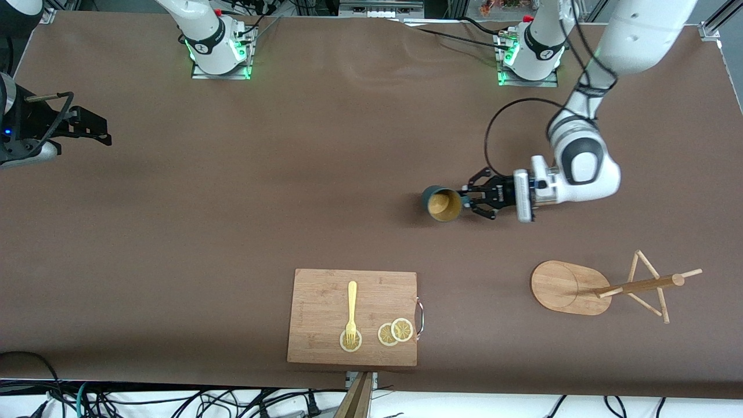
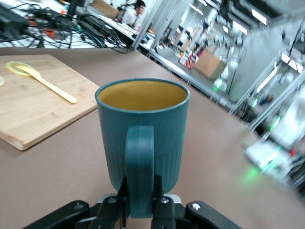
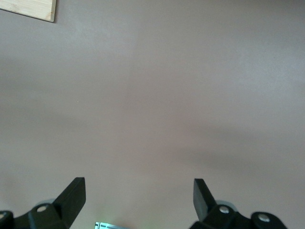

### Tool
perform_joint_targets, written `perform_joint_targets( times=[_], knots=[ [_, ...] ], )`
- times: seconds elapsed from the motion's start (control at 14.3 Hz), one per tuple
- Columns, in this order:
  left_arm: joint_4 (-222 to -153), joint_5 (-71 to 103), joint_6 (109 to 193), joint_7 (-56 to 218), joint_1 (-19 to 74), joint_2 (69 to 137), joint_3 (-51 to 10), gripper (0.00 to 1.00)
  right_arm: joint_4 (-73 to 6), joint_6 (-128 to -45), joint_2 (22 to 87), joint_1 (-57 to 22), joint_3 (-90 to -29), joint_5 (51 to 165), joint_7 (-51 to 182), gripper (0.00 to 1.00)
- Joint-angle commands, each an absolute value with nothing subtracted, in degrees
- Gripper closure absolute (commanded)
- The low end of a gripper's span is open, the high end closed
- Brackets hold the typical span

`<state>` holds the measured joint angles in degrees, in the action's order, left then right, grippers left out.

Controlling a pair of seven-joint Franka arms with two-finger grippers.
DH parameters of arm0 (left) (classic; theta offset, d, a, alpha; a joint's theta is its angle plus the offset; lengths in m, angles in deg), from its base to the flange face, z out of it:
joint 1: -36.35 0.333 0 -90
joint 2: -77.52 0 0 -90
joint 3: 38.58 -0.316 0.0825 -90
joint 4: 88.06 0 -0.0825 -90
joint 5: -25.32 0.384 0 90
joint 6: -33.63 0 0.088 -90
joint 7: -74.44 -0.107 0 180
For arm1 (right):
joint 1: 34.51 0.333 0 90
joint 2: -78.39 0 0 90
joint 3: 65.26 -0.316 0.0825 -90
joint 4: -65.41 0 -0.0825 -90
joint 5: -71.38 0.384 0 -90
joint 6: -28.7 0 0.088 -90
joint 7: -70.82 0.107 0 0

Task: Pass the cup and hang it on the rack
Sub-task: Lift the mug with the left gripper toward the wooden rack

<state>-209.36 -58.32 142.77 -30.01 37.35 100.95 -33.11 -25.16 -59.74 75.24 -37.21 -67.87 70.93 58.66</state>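
The dark teal cup [image 1: 442, 203] has a yellowish-tan inside and hangs well above the brown table, between the left arm's base and the cutting board. My left gripper [image 1: 471, 200] is shut on its loop handle. In the left wrist view the cup [image 2: 143, 129] fills the middle, and the left gripper [image 2: 139, 191] pinches the handle from both sides. The wooden rack [image 1: 630, 285] stands on its oval base [image 1: 560, 287] toward the left arm's end, nearer the front camera than the cup. My right gripper [image 1: 96, 132] waits open and empty at the right arm's end; it also shows in the right wrist view [image 3: 139, 183].
A bamboo cutting board [image 1: 325, 325] lies near the front edge, with a yellow fork [image 1: 351, 310] and lemon slices [image 1: 395, 332] on it. The board [image 2: 28, 109] and the fork [image 2: 47, 86] also show in the left wrist view. Cables lie along the front edge.
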Motion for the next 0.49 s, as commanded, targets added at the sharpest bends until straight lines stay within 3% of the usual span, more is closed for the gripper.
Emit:
perform_joint_targets(
  times=[0.0, 0.42],
  knots=[
    [-211.4, -55.8, 134.3, -9.8, 44.4, 95.7, -32.8, 1.00, -24.0, -60.2, 75.4, -37.9, -68.4, 71.1, 58.7, 0.00],
    [-211.0, -54.2, 125.2, 12.2, 56.3, 94.8, -33.0, 1.00, -24.2, -63.2, 74.8, -38.1, -68.3, 71.1, 58.7, 0.00]
  ],
)
